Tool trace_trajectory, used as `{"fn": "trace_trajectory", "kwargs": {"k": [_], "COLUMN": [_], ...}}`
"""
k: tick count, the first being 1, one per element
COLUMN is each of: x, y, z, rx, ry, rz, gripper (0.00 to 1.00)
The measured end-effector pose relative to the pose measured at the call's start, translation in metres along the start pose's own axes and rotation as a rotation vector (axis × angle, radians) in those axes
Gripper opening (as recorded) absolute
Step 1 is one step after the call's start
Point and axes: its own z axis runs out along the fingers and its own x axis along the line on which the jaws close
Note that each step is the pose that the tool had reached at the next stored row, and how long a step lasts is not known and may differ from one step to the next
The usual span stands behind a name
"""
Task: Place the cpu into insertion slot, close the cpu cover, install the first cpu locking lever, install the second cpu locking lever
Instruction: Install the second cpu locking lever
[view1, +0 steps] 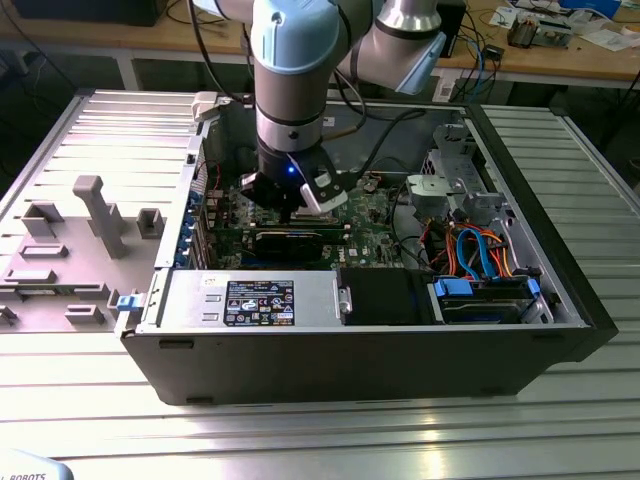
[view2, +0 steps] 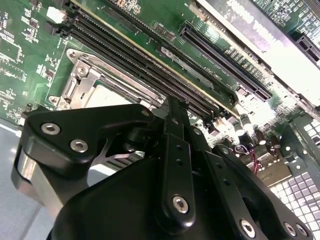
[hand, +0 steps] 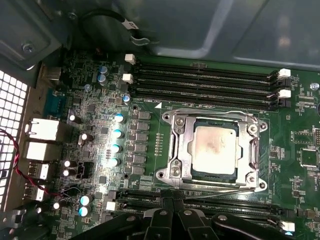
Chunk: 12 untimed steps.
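In the first wrist view the small square silver-topped cpu (hand: 215, 149) sits right of centre, seated in the shiny-rimmed insertion slot (hand: 176, 172) with the thin silver cpu cover (hand: 250, 150) shut over it; the black gripper (hand: 172, 204), at the bottom edge, appears closed and empty; judging so, no locking lever is in hand.

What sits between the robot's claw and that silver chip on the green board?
In the first wrist view, long black memory slots and the cpu cover edge lie between gripper and cpu.
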Motion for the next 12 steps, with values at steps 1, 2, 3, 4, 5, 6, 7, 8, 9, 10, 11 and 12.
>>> {"fn": "trace_trajectory", "kwargs": {"k": [1,2,3,4,5,6,7,8,9,10,11,12], "x": [0.0001,0.0001,0.0001,0.0001,0.0001,0.0001,0.0001,0.0001,0.0001,0.0001,0.0001,0.0001], "y": [-0.0004,-0.0005,-0.0007,-0.001,-0.0012,-0.0012,-0.0013,-0.0012,-0.0012,-0.0013,-0.0013,-0.0013], "z": [0.0,0.0001,0.0002,0.0003,0.0004,0.0005,0.0006,0.0007,0.0007,0.0007,0.0007,0.0008], "rx": [-0.0013,-0.0017,-0.0019,-0.002,-0.002,-0.0019,-0.0026,-0.0037,-0.0055,-0.0074,-0.0089,-0.0103], "ry": [0.0001,0.0,0.0001,0.0003,0.0005,0.0007,0.0008,0.0005,0.0003,0.0002,0.0,-0.0001], "rz": [-0.001,-0.001,-0.002,-0.002,-0.003,-0.003,-0.003,-0.003,-0.003,-0.003,-0.003,-0.003], "gripper": [0.11,0.11,0.11,0.11,0.11,0.11,0.11,0.11,0.11,0.11,0.11,0.11]}}
